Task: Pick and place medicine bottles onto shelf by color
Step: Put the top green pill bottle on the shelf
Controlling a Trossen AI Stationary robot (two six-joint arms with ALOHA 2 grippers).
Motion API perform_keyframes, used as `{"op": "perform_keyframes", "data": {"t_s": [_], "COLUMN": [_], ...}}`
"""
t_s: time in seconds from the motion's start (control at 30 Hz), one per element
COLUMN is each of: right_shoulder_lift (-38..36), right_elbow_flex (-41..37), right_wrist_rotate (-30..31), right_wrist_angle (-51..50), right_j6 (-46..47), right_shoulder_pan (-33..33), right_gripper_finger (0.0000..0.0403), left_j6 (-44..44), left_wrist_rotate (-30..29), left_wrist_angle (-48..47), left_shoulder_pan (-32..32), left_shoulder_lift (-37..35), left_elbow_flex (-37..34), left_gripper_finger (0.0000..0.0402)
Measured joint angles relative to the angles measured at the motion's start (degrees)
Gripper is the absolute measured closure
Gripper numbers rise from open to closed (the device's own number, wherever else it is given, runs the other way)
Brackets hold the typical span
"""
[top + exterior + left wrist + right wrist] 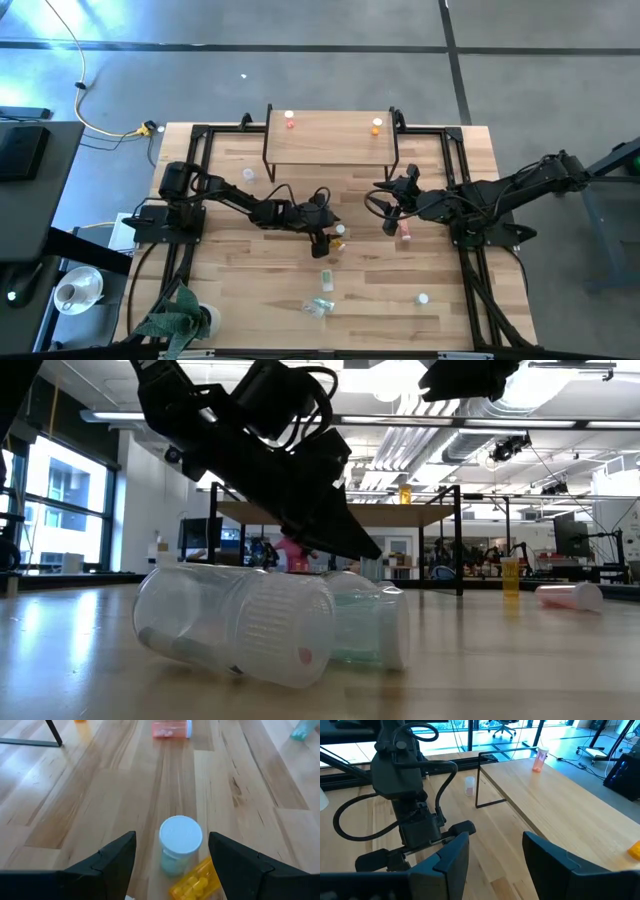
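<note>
Left gripper [172, 865] sits low mid-table, fingers spread wide around an upright green bottle [179, 845] without pinching it, and an orange bottle [196, 881] lies right against that one, kinda crowding it. Right gripper [392, 224] hangs half open, empty, near a pink bottle [405, 234]. Shelf [330, 139] at the back holds a red bottle [290, 120] and an orange one [376, 126].
</note>
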Motion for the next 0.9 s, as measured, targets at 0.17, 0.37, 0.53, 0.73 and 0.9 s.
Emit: {"op": "perform_keyframes", "data": {"t_s": [0.17,0.37,0.53,0.73,0.9], "right_shoulder_lift": [0.00,0.00,0.00,0.00,0.00], "right_elbow_flex": [0.00,0.00,0.00,0.00,0.00], "right_wrist_rotate": [0.01,0.01,0.01,0.01,0.00], "right_wrist_angle": [-0.01,0.01,-0.01,-0.01,-0.01], "right_j6": [0.00,0.00,0.00,0.00,0.00], "right_shoulder_pan": [0.00,0.00,0.00,0.00,0.00], "right_gripper_finger": [0.0226,0.0226,0.0226,0.0226,0.0226], "left_j6": [0.12,0.12,0.14,0.10,0.11], "left_wrist_rotate": [0.51,0.70,0.70,0.80,2.48], "left_wrist_angle": [1.30,1.09,1.12,1.14,1.13], "left_shoulder_pan": [0.00,0.00,0.00,0.00,0.00], "left_shoulder_lift": [-0.01,-0.01,0.12,0.12,0.08], "left_elbow_flex": [0.00,0.00,0.00,0.00,0.00], "left_gripper_finger": [0.0193,0.0243,0.0274,0.0290,0.0287]}}
